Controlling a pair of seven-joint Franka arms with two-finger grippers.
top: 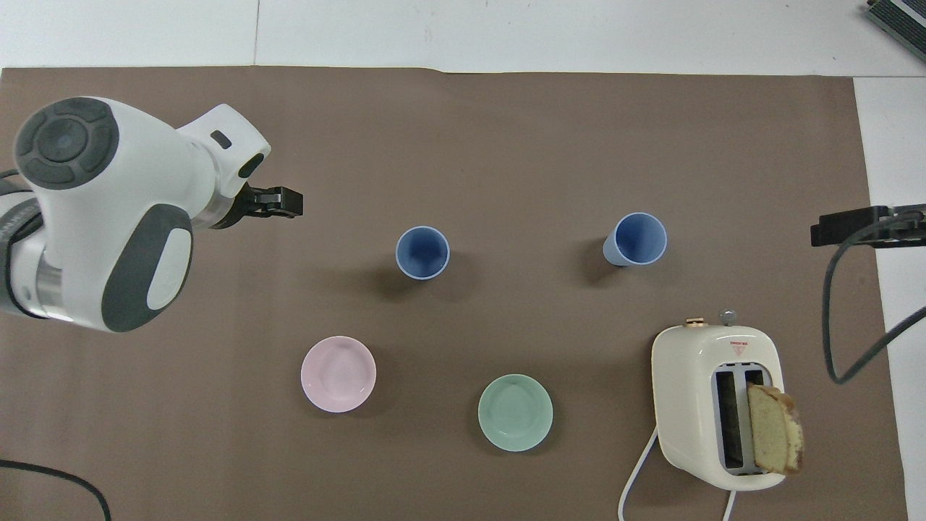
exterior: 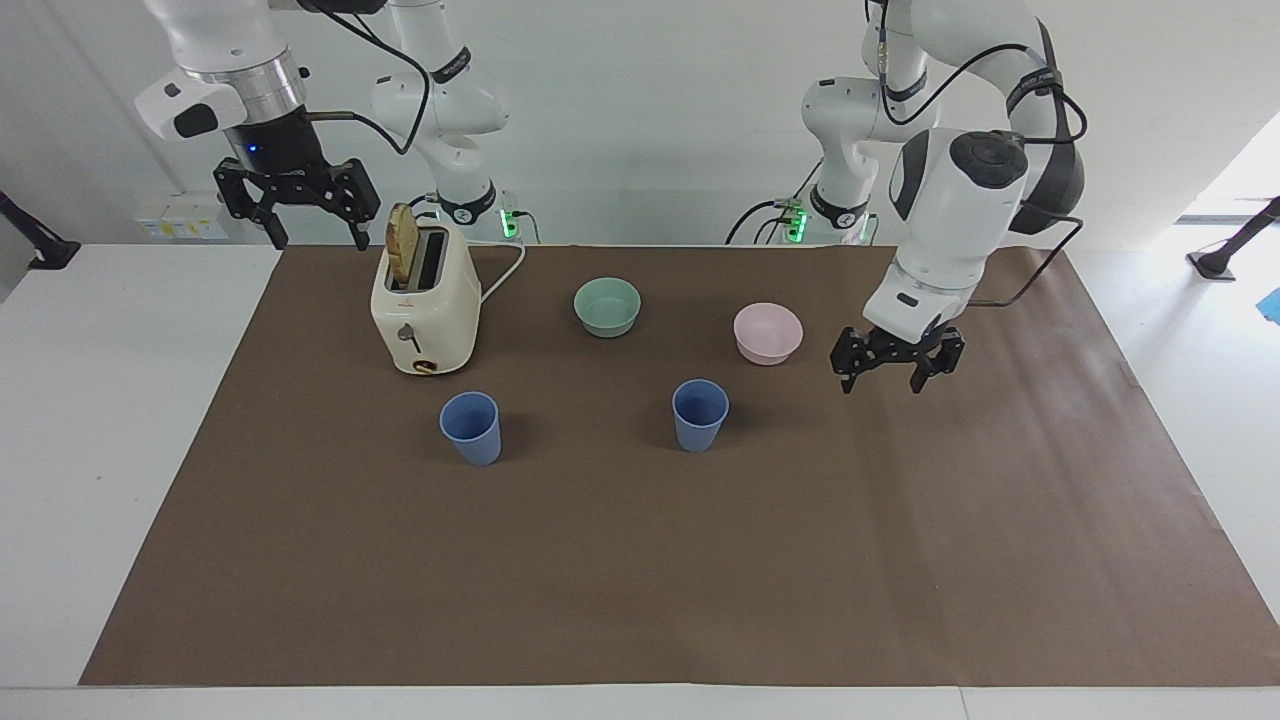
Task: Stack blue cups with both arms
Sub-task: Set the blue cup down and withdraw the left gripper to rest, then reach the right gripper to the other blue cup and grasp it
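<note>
Blue cups: two, upright, unstacked, well apart on brown mat; one (exterior: 700, 414) mid-table, other (exterior: 471, 427) toward right arm's end, farther from robots than toaster (exterior: 425, 300). Neither held, so stacking not begun. Left gripper (exterior: 896, 365) released, empty, hanging over mat beside pink bowl (exterior: 767, 332), clear of nearest cup, likely freeing approach. Right gripper (exterior: 297, 208) open, waiting high beside toaster. Count: two cups, two bowls (pink, green bowl (exterior: 607, 306)), one toaster, one bread slice (exterior: 402, 243).

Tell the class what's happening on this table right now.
Neither arm holds anything. The two blue cups stand apart and upright on the brown mat, not yet stacked. The left gripper hangs open over the mat beside the pink bowl. The right gripper waits open, raised beside the toaster.
</note>
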